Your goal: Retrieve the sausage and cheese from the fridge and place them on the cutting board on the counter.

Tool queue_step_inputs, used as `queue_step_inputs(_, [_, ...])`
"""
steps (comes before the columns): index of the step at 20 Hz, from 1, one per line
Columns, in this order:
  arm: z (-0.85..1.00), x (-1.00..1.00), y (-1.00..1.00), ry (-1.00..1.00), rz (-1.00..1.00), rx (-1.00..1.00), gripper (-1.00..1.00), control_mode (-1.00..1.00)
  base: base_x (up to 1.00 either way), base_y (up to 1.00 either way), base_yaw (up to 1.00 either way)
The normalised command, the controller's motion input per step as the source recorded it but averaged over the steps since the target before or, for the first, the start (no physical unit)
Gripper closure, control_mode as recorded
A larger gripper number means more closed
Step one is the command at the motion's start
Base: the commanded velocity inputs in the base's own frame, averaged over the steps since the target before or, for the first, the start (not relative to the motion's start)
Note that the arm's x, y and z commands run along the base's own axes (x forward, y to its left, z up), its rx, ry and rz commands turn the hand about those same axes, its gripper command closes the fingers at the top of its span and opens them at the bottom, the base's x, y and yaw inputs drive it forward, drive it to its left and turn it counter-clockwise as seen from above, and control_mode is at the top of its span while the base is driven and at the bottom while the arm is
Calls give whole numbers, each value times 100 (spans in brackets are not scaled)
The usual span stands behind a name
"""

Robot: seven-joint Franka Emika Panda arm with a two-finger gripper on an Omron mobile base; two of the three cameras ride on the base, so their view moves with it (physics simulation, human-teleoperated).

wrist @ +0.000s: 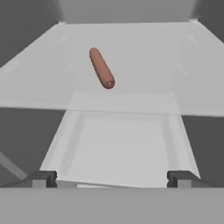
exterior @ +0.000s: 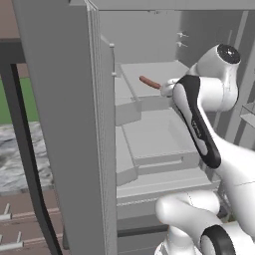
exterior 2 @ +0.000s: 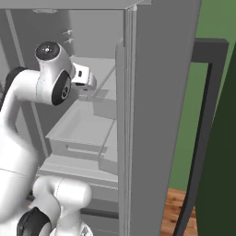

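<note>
1. The step in hand is the fetching of the sausage (wrist: 101, 68); the fridge (exterior: 69, 124) stands open, and the arm reaches into it at the level of the upper shelf (exterior: 154, 74).

2. The sausage lies on this upper shelf, towards its front edge and a little to its left side; in the left base view its reddish end (exterior: 149, 82) shows just beyond the wrist of the arm; it lies slantwise, with one end turned towards the hand.

3. The fingers (wrist: 43, 178) are spread wide and they pinch nothing; the gripper (wrist: 112, 179) is in front of the shelf's front edge, and the sausage is well apart from it, farther in.

4. The cheese is not to be found in these pictures; I cannot tell on which shelf it lies; a lower drawer (exterior: 159, 139) is under the upper shelf, but nothing is seen on it.

5. By my judgement the task is at its beginning; nothing is held, and the cutting board is yet to receive anything.

6. The next move probably calls for going forward over the shelf until the fingers stand on both sides of the sausage; because the link lies slantwise, the hand perhaps must turn a little, so that the fingers close across its thin body and not along it.

7. One risk, as I judge it: the link is round and may roll away if one finger touches it first.
</note>
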Motion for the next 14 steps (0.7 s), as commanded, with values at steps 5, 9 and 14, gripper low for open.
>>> queue_step_inputs(5, [0, 60, 0, -4, 0, 0, -100, -100, 0, 0, 0])
queue_step_inputs(9, [0, 46, 0, -7, 2, 0, -100, -100, 0, 0, 0])
queue_step_inputs(14, [-4, 36, 19, -4, 5, 0, -100, -100, 0, 0, 0])
